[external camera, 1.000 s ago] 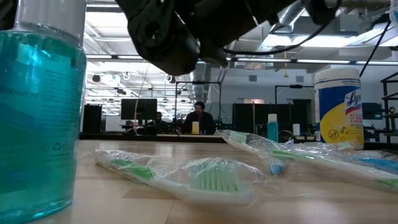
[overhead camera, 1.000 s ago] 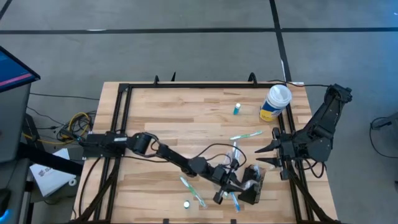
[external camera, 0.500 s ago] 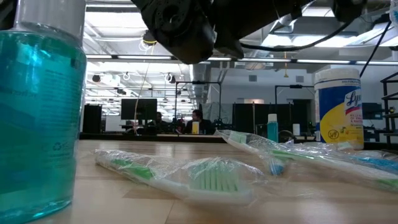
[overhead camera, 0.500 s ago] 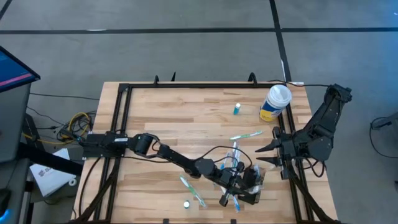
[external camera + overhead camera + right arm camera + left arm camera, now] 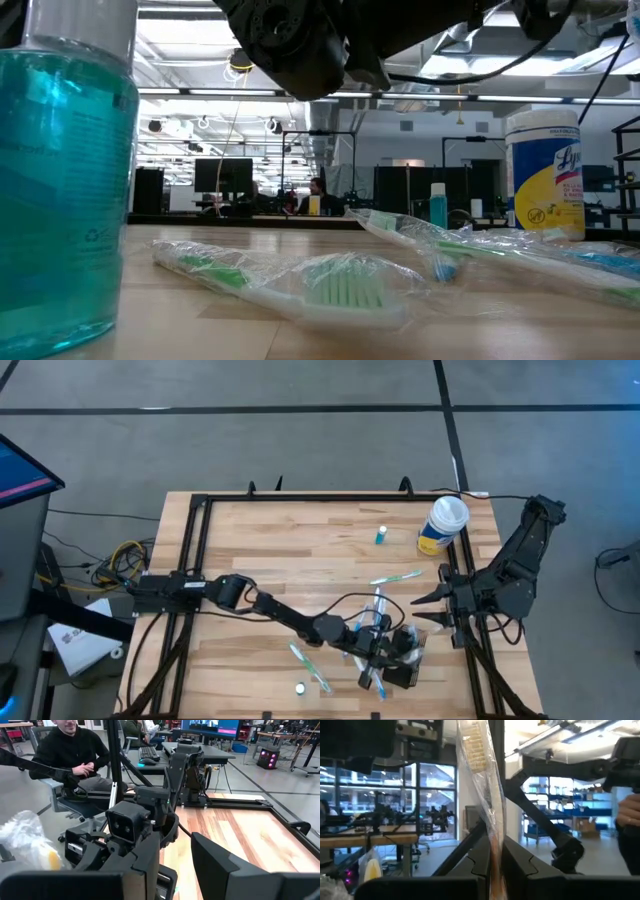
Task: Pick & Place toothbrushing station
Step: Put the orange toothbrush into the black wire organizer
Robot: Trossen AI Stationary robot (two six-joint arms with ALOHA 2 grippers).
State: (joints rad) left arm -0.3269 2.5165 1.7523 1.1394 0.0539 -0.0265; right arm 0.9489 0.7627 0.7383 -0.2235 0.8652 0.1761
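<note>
The placing step appears to be in hand: a wrapped toothbrush (image 5: 481, 780) is pinched between the nearly closed fingers of the left gripper (image 5: 374, 672), which is held at the near right part of the table (image 5: 270, 550), right at the toothbrushing station (image 5: 406, 660), a small black box lying there. The right gripper (image 5: 428, 610) is kept waiting just beyond the station with its fingers spread and nothing between them. For the next move, the brush would probably need to be lined up over the station's opening and lowered in before the pinch is released.
</note>
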